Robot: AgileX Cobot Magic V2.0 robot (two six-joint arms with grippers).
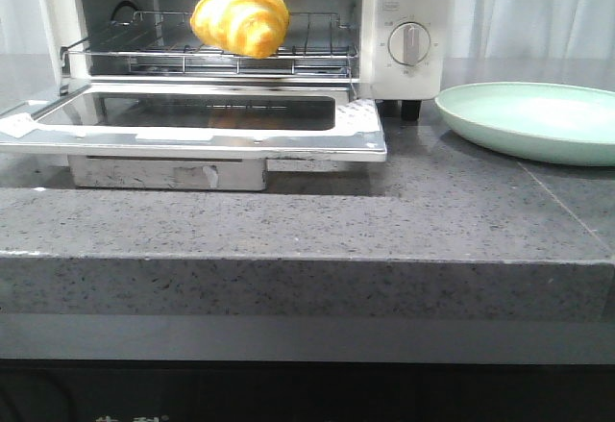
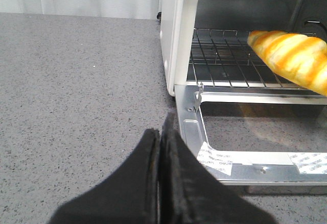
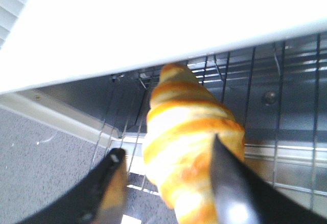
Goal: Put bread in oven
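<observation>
The bread (image 1: 240, 18), golden-yellow with orange-brown stripes, lies on the wire rack (image 1: 317, 52) inside the white oven (image 1: 408, 18). The oven's glass door (image 1: 365, 138) is folded down flat. In the right wrist view my right gripper (image 3: 167, 150) is open astride the bread (image 3: 189, 132): one finger (image 3: 115, 183) stands clear of it, the other is at its side. My left gripper (image 2: 160, 137) is shut and empty, well above the counter beside the door's left front corner (image 2: 191, 132). The bread also shows in the left wrist view (image 2: 294, 60).
A pale green round plate (image 1: 538, 119) lies on the grey speckled counter (image 1: 288, 239) to the right of the oven. The open door juts out toward the counter's front edge. White curtains hang behind.
</observation>
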